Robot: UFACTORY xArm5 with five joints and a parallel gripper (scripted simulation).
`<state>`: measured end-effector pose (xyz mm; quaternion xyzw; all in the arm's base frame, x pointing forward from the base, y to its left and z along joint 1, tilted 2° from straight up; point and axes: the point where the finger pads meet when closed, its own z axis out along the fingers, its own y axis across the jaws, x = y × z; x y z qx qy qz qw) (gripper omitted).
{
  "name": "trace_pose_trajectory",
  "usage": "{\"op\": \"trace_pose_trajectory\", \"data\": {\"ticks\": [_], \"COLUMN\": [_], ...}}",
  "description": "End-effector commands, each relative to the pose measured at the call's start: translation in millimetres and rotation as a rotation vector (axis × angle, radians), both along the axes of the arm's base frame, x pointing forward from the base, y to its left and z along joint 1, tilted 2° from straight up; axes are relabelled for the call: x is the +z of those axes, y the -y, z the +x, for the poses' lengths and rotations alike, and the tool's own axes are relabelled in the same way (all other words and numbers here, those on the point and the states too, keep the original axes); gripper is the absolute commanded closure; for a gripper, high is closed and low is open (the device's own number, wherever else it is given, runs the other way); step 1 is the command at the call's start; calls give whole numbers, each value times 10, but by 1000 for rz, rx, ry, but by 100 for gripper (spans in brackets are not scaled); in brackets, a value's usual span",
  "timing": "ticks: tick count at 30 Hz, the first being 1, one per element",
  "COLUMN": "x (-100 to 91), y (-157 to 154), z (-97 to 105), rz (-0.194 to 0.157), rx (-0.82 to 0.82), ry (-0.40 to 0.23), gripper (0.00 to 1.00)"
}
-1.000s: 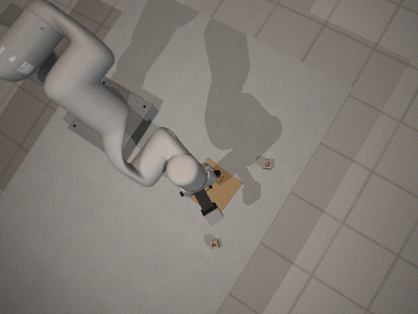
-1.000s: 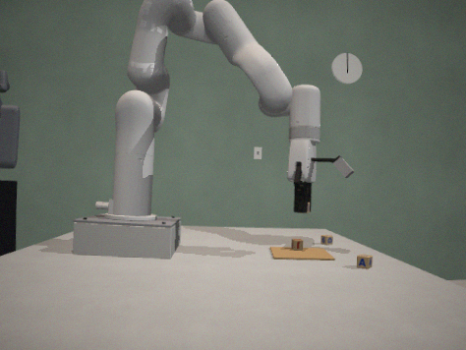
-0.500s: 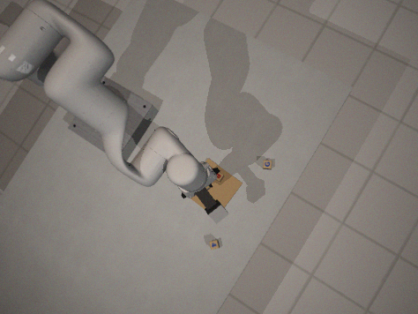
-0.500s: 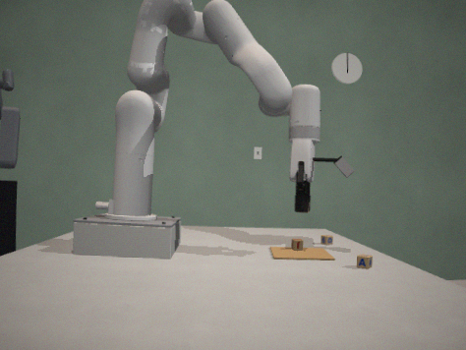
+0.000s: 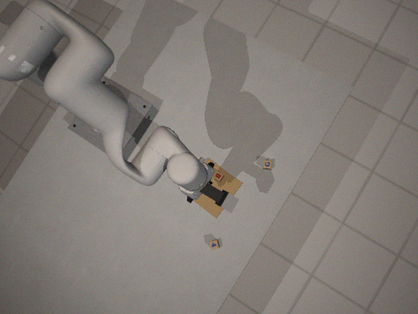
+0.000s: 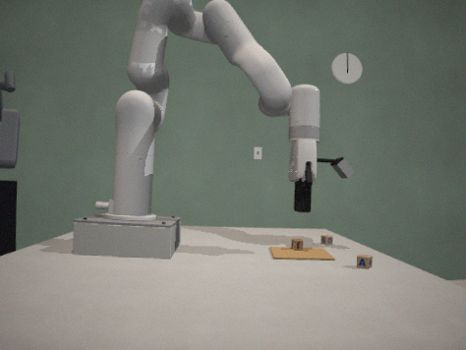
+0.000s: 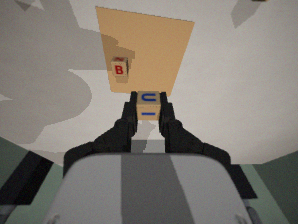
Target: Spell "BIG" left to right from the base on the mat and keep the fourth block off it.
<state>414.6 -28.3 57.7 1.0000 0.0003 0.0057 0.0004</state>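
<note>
Block I pinched in my jaws, aloft. B block on mat. Risk: descending too close, my fingers could shove B askew.

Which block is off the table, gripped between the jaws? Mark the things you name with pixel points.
The block with a blue U and a blue bar [image 7: 148, 105]; the other three rest below.

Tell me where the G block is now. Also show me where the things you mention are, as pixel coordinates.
The G block [image 5: 267, 164] [image 6: 326, 240] lies on the table, off the mat [image 5: 206, 207] [image 6: 280, 255], beyond its right corner in the top view.
</note>
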Motion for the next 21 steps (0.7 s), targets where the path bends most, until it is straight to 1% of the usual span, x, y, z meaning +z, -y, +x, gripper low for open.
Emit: {"op": "trace_pose_trajectory", "data": {"ticks": [1,5,7,8,11,21], "x": [13,13,13,14,14,15], "y": [-6,-12,-12,-17,-20,-35], "z": [12,12,12,11,11,9], "rz": [-2,-3,-3,-5,-5,-9], "rx": [139,245,245,323,379,646], "ry": [4,4,4,4,4,4], "gripper": [79,79,79,79,79,79]}}
